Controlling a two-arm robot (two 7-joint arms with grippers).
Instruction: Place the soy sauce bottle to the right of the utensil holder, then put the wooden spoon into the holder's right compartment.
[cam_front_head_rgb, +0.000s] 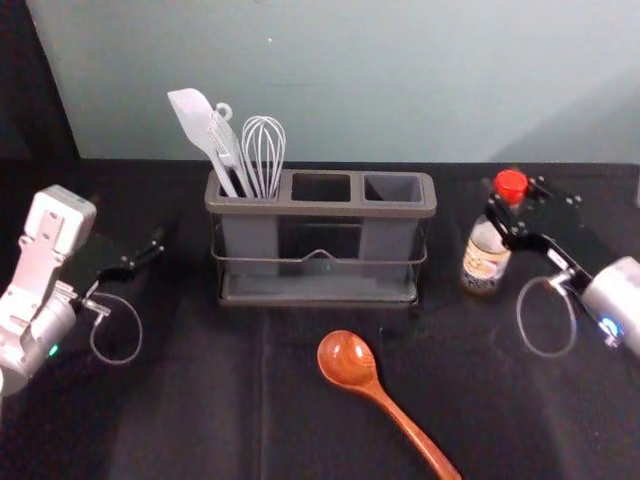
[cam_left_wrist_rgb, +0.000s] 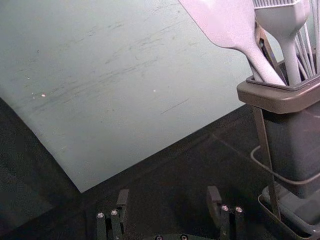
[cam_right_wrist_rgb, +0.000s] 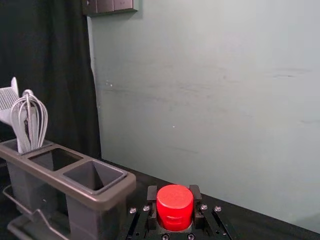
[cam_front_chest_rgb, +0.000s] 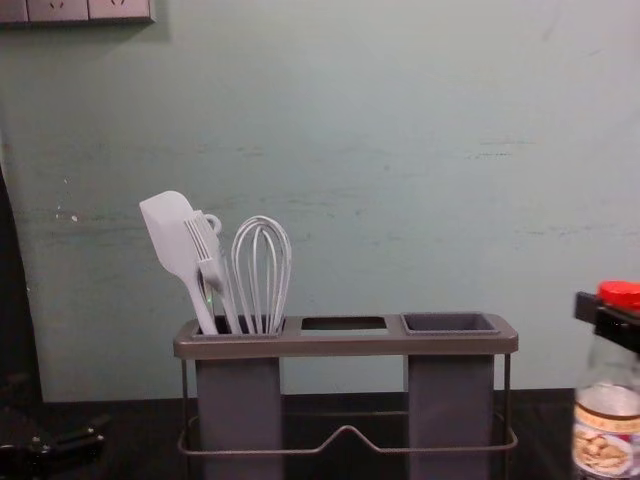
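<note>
**Red-capped soy sauce bottle (cam_front_head_rgb: 485, 262) held upright by the right gripper (cam_front_head_rgb: 513, 208)**

Nearest lies the wooden spoon (cam_front_head_rgb: 347, 360), flat on the dark-clothed tabletop (cam_front_head_rgb: 190, 410), its bowl pointing toward the far edge and its handle slanting toward the near right corner. It sits well apart from both grippers.

Beyond the bowl, toward the left edge, the left gripper (cam_front_head_rgb: 148, 250) hangs with its fingers spread wide, nothing between them.

Over toward the right edge, the right gripper is closed around the top of the bottle, one finger to each side, with the red cap (cam_right_wrist_rgb: 174, 207) between them. The bottle is to the right of the utensil holder (cam_front_head_rgb: 318, 290), near it with a gap between; whether its base touches the tabletop, I cannot tell.

The holder stands between the two grippers, near the far edge. A spatula (cam_front_head_rgb: 190, 115), a pronged utensil (cam_front_chest_rgb: 206, 250) and a whisk (cam_front_head_rgb: 264, 150) lean out of its left compartment; to the right of that come the middle compartment (cam_front_head_rgb: 321, 187) and the right compartment (cam_front_head_rgb: 393, 188).

Farthest back, past the far edge, rises a pale green wall (cam_front_head_rgb: 370, 75), with a switch panel (cam_front_chest_rgb: 85, 8) high on its left part.
</note>
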